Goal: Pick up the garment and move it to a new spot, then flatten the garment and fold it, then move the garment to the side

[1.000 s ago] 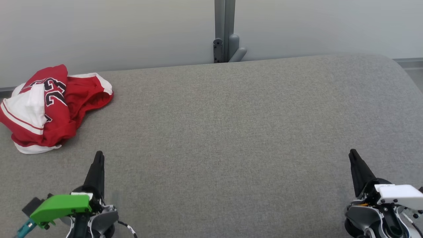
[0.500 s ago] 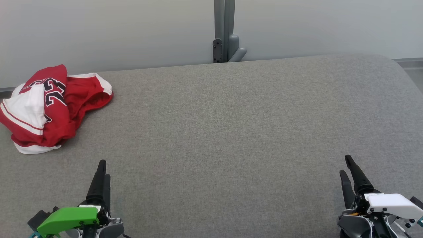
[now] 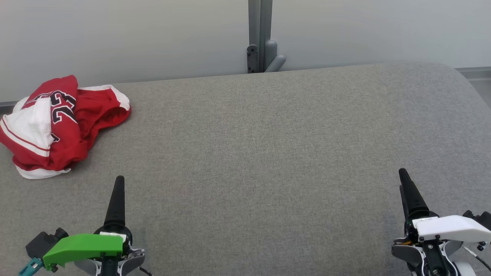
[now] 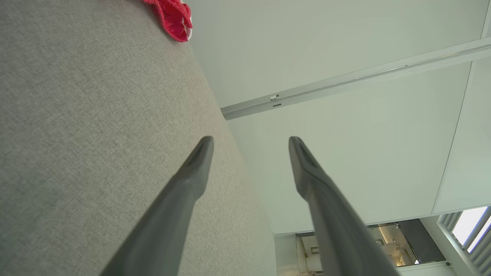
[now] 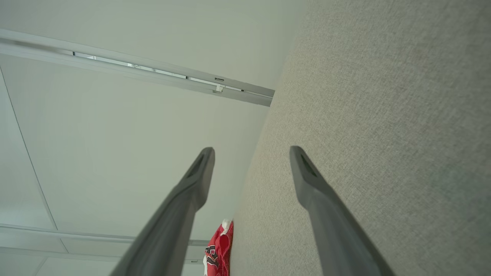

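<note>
lying crumpled on the pad, the garment sits far left of the post, at the pad's back edge.

garment: red knit fabric with white panels, white trim and black numerals. it is bunched into a rounded heap, with one white-edged opening gaping toward the post. its left part reaches the edge of the head view.

pad: grey woven cloth with a fine, even weave, flat and matte. its back edge runs straight past the foot of the post. right of the post the corner curves round.

post: grey metal, upright, with a small bracket at its foot, set against a smooth pale wall.

left gripper: two long, dark, matte fingers tapering to narrow tips. they stand apart with nothing between them. it is well in front of the post and to its left, nearer the robot than the garment and apart from it. a green cover caps its wrist.

right gripper: same fingers, likewise spread and holding nothing. it is well in front of the post and far to its right. a white cover caps its wrist.

open room: a broad flat stretch of pad lies in front of the post. it runs between the two grippers and from the garment across to the curved corner.
</note>
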You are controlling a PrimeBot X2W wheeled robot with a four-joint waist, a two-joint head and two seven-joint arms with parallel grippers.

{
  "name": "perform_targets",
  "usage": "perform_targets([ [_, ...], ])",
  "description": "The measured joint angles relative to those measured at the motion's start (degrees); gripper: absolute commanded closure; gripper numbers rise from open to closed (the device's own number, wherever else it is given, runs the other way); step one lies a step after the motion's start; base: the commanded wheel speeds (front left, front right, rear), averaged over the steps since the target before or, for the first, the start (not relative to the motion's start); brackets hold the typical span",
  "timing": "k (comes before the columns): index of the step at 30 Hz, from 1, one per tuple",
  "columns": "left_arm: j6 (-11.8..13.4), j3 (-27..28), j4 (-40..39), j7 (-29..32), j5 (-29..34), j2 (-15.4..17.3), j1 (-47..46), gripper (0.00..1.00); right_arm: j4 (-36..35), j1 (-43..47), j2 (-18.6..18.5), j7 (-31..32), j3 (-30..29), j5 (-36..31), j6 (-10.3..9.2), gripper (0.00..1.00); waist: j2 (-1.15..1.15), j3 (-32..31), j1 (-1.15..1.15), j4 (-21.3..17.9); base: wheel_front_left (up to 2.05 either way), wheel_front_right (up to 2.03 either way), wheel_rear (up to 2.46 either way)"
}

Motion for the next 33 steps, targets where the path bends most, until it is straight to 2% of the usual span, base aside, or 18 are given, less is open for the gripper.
perform_targets([
  [22,4.5,-2.4,-5.5,-4.2,28.0,0.1,1.4,0.00,-5.1,0.6,-0.2,-4.5,4.1,-25.5,0.01,0.00,0.00,0.2,0.00,-0.1,0.00,0.00,0.00],
  [33,5.5,-2.6,-6.4,-6.0,38.4,0.1,2.6,0.00,-5.5,0.9,-0.3,-6.4,5.3,-33.5,0.01,0.00,0.00,0.3,0.00,-0.1,0.00,0.00,0.00],
])
